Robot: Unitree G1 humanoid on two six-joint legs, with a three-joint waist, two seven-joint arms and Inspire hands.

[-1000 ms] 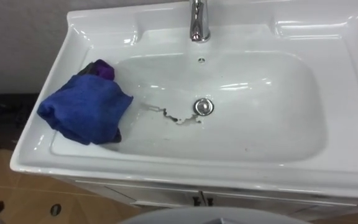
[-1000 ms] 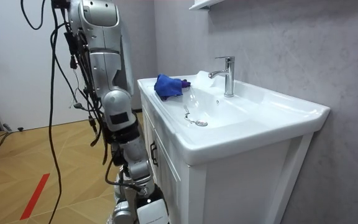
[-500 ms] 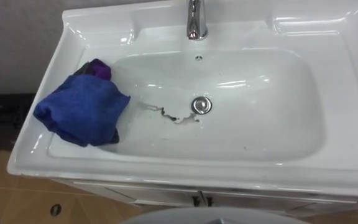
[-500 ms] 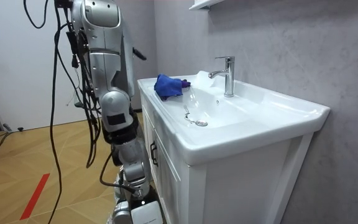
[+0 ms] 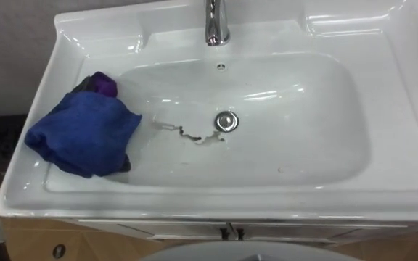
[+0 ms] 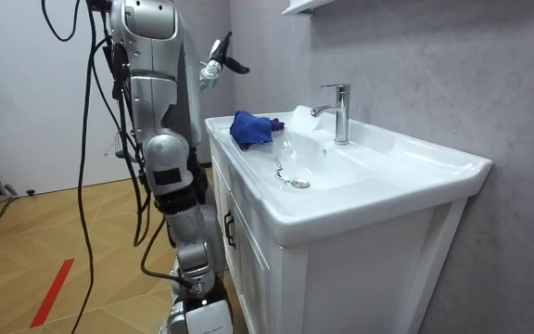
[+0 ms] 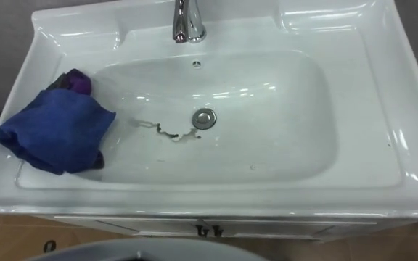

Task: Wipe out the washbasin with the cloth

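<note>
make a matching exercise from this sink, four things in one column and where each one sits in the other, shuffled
Things:
1. blue cloth
2. tap
3. drain
4. dark streak

Places:
a. middle of the bowl's floor
b. middle of the back rim
c. on the bowl's floor, just left of the drain
d. left side of the basin, lying over its rim

Pairs: 1-d, 2-b, 3-a, 4-c

place: bathroom
fixture: white ceramic basin (image 5: 303, 141) on a white cabinet (image 6: 360, 278), straight in front of me
tap: chrome tap (image 5: 216, 25) at my 12 o'clock
surroundings: grey wall (image 6: 452, 83) behind, wood floor (image 6: 26, 232)
</note>
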